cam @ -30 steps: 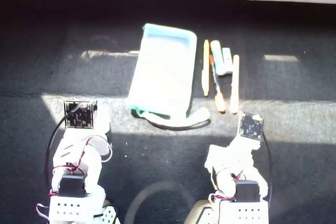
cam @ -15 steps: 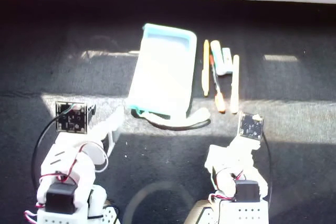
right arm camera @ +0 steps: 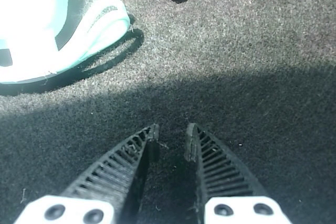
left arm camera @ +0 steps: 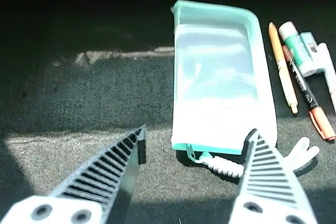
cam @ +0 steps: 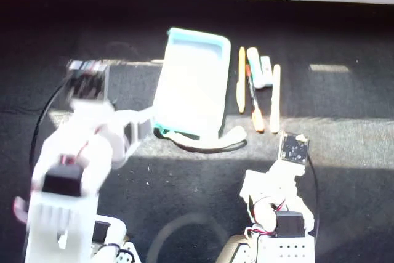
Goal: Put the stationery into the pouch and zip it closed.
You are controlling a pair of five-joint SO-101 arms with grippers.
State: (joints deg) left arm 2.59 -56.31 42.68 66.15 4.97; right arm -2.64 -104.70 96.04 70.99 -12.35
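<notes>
Dark grey cloth [cam: 345, 170] covers the table, with a strip of sunlight across it. On it the mint-green pouch [cam: 191, 84] lies flat, its white strap [cam: 229, 138] curled at the near end. The left gripper [left arm camera: 197, 132] has its fingers wide apart, and the near end of the pouch with the zipper pull [left arm camera: 195, 156] lies between and just beyond the two tips; nothing is held. A yellow pen [cam: 241, 81], an orange marker [cam: 253, 106], a glue stick [cam: 255, 68] and a white pen [cam: 275, 90] lie just beside the pouch. The right gripper [right arm camera: 172, 127] hangs over bare cloth, with only a narrow gap between its fingers, and the strap is well apart from them.
</notes>
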